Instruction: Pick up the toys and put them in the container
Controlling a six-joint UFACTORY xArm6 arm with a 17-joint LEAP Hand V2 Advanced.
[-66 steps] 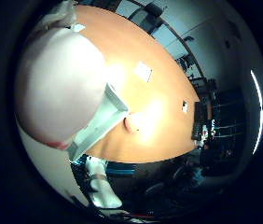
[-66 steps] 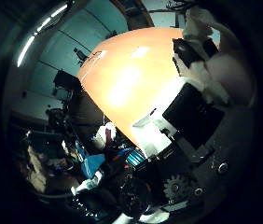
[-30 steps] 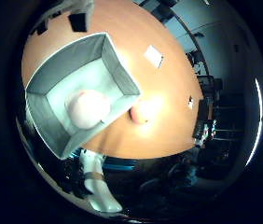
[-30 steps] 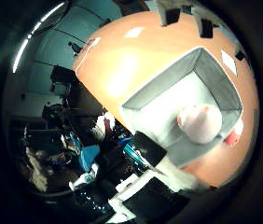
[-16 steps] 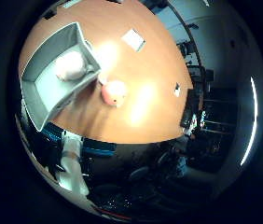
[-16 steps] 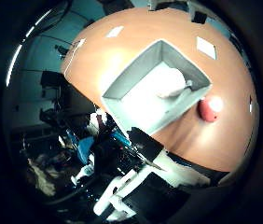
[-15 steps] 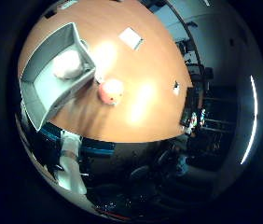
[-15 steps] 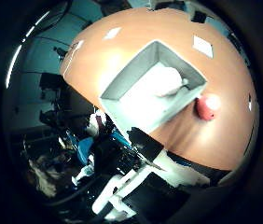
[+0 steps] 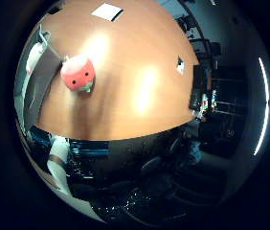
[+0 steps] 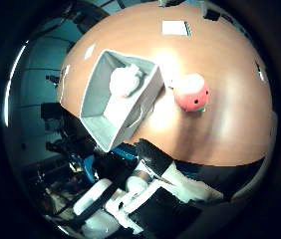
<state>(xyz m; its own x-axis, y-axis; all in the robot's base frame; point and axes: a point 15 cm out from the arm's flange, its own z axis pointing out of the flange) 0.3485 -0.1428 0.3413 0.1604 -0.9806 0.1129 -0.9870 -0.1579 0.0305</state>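
A grey box-shaped container stands on the orange-brown table, near its edge. A white plush toy lies inside the container. Just outside one of its walls, a round red toy with dark spots sits on the table, a small gap between them. My hand is above both, some way up and holding nothing that shows. Of its fingers, only the thumb shows, at the bottom of the thumb side view.
A white sheet of paper lies flat on the table beyond the toys, and a small white tag sits farther out. White arm links hang past the table edge by the container. Dark office chairs stand below that edge.
The white toy, which filled the palm view 2.2 s ago, now lies in the container. The camera has since pulled up and away, bringing the red toy nearer the middle of the thumb side view.
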